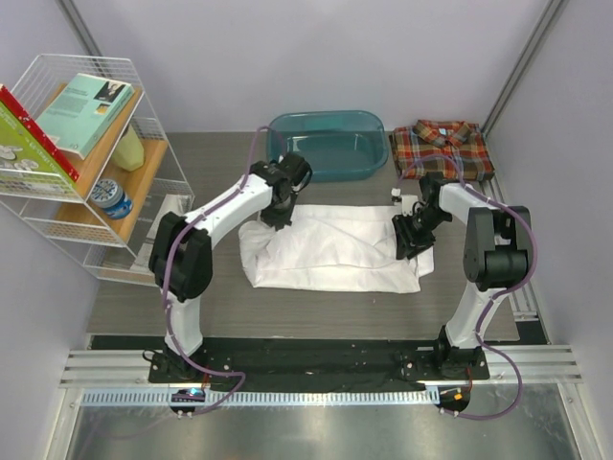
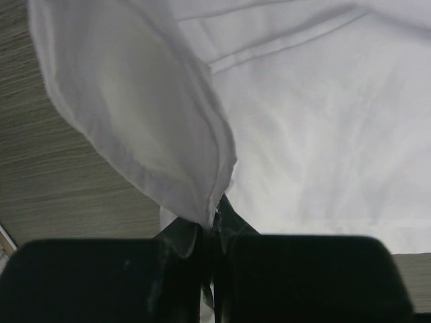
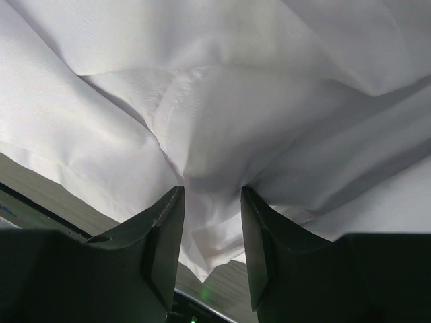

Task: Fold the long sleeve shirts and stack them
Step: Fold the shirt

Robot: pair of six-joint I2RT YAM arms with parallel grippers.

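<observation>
White shirt [image 1: 335,251], of smooth thin cloth, is seen from above lying rumpled in the middle of the grey wood-grain table [image 1: 316,311]. The wrist views show the grips. The left pincer [image 2: 212,225] is clamped tight on a hemmed fold. The right pincer [image 3: 212,195] is half-open around bunched cloth, and a grip cannot be confirmed. At the far right, the plaid shirt [image 1: 442,146] lies folded.

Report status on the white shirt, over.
Left gripper shut on white shirt, edge lifted. Right gripper fingers straddle a bunched fold, grip unclear. Plaid shirt folded, far right. Nothing in the way.
</observation>
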